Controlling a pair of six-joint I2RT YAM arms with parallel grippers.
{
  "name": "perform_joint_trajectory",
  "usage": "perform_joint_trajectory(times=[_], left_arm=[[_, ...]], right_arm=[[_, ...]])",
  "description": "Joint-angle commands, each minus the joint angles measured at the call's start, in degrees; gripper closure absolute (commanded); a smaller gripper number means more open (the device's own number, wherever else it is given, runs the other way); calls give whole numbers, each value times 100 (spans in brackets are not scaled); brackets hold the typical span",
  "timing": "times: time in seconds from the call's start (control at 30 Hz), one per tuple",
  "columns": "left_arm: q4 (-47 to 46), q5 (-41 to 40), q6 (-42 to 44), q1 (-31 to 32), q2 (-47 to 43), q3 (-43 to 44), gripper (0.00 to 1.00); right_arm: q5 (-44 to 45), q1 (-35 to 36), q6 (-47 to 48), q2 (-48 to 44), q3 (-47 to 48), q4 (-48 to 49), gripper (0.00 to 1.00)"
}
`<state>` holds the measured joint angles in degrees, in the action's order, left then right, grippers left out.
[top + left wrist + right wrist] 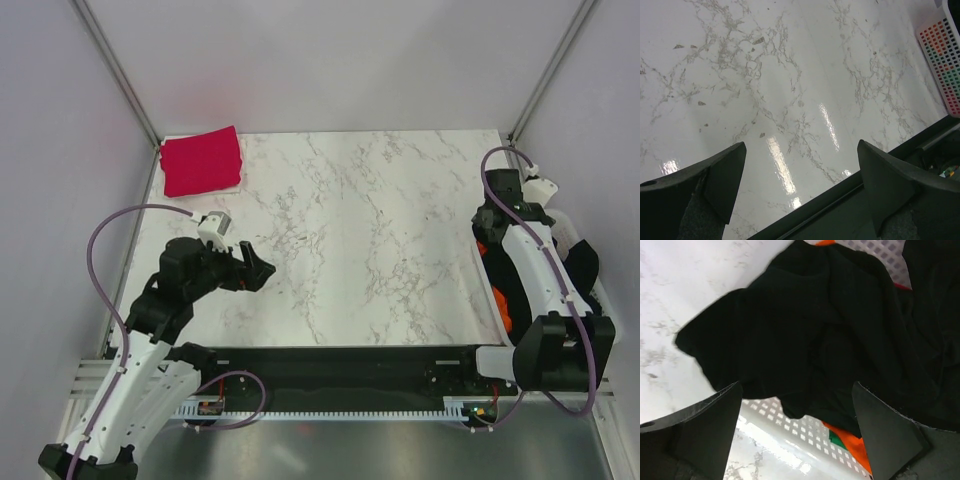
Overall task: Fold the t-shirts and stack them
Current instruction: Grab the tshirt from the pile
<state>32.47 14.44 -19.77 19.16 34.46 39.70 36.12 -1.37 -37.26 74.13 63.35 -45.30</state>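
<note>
A folded red t-shirt (202, 160) lies at the table's back left corner. A crumpled black t-shirt (815, 325) hangs over the rim of a white perforated basket (785, 422), with an orange t-shirt (852, 440) and a bit of green cloth under it. My right gripper (797, 430) is open and empty just above the black shirt; in the top view it (488, 232) is over the basket at the right edge. My left gripper (800, 190) is open and empty above bare marble at the front left, also in the top view (262, 270).
The basket (592, 285) stands off the table's right side with orange cloth (503, 305) showing; it also appears in the left wrist view (942, 55). A black rail (340, 360) runs along the near table edge. Grey walls enclose the back and sides.
</note>
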Motion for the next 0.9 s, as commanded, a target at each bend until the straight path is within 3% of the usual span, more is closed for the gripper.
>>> perform_joint_trajectory(times=[0.0,0.27,0.57,0.7,0.87], left_arm=[[-127,270,35,35,96,90,0],[-136,279,26,132,140,81,0],[-153,376,26,158,333,90,0],[-153,402,26,158,369,82,0],[-162,402,26,167,395,90,0]], right_arm=[[-105,-354,34,49,-287,266,2],[-97,-1436,508,23,-526,724,2],[580,-1481,359,-364,-464,681,2],[888,-1489,298,-1012,-481,750,3],[407,-1586,26,-874,-613,742,2]])
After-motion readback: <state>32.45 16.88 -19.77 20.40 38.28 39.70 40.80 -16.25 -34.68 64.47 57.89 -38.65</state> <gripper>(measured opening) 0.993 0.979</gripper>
